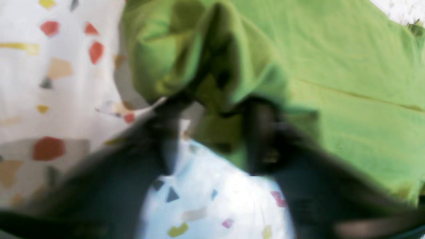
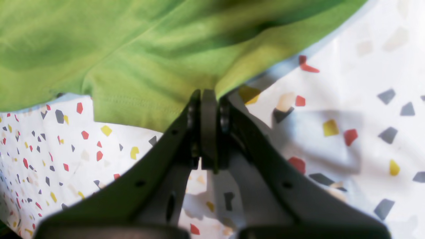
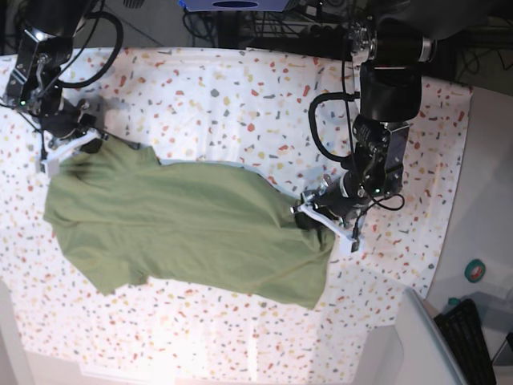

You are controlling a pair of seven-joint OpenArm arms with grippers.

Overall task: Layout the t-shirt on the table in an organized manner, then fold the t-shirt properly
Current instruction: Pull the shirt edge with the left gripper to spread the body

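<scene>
Your right gripper [image 2: 206, 99]: clamped on t-shirt [image 3: 184, 233] sleeve, upper left. Left gripper [image 1: 212, 109]: fingers around the bunched hem, grip uncertain. Risk: hem slips when you pull.

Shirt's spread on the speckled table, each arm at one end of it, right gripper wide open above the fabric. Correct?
Not quite. The right gripper is shut, pinching the t-shirt at its edge, as the right wrist view shows. The rest holds: shirt spread on the table, an arm at each end.
</scene>
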